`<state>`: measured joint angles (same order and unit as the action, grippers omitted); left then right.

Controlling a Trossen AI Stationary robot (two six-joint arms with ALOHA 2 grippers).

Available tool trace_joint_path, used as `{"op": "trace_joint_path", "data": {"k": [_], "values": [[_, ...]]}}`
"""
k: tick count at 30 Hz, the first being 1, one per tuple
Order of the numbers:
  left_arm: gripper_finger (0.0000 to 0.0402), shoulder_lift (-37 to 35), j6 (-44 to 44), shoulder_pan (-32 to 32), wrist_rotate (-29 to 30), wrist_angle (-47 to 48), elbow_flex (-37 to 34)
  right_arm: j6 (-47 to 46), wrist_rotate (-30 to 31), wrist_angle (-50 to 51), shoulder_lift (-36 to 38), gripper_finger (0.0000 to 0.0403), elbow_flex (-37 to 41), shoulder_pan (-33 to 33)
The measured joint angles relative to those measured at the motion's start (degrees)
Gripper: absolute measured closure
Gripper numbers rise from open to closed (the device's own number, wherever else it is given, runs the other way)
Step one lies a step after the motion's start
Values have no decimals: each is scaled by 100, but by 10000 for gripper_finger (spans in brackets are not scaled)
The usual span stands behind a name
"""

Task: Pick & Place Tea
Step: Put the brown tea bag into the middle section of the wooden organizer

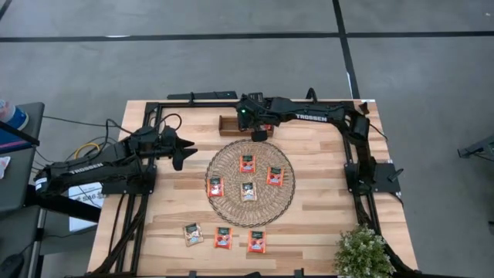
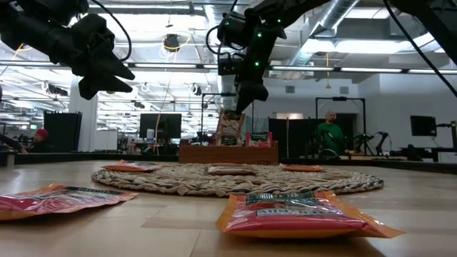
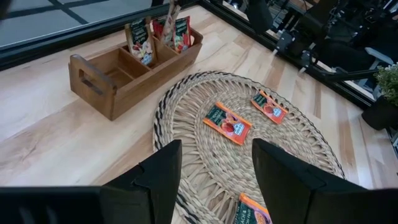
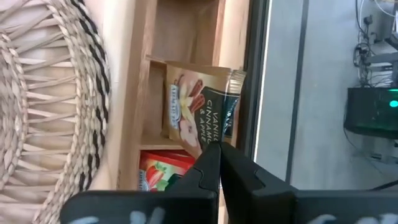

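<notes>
Four tea sachets lie flat on the round woven mat (image 1: 231, 166): red-orange ones (image 1: 247, 163) (image 1: 275, 176) (image 1: 215, 186) and a paler one (image 1: 248, 191). Three more (image 1: 193, 234) (image 1: 223, 237) (image 1: 257, 242) lie on the wood by the near edge. The wooden tray (image 1: 230, 126) at the far edge holds upright sachets, a pale one (image 4: 199, 106) and a red one (image 4: 168, 177). My right gripper (image 4: 219, 149) (image 1: 259, 134) is shut just over the tray. My left gripper (image 3: 216, 168) (image 1: 184, 152) hangs open, raised, left of the mat. My right gripper comes from above, pointing down, its shut fingertips (image 4: 211, 158) at the dark side edge (image 4: 229, 118) of the pale sachet, which stands tilted in a tray compartment (image 2: 230, 127). Whether the fingers touch it, I cannot tell.
A potted plant (image 1: 361, 251) stands at the table's near right corner. The tray's left compartments (image 3: 109, 74) show bare wood. The arms' dark frames run along the left, far and right edges. A person (image 2: 330, 132) stands far behind the table.
</notes>
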<state>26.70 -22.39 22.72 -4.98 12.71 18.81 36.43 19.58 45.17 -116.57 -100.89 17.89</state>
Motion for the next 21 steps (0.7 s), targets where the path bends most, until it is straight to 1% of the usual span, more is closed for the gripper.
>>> {"op": "trace_joint_path", "data": {"k": [7, 16, 21], "values": [[214, -2, 4, 0, 10, 0, 0, 1, -25, -1, -2, 403, 1, 34], [214, -2, 4, 0, 8, -2, 0, 103, 94, 104, -539, 403, 4, 32], [214, 0, 15, 0, 6, 0, 0, 115, 128, 92, -564, 403, 1, 13]]}}
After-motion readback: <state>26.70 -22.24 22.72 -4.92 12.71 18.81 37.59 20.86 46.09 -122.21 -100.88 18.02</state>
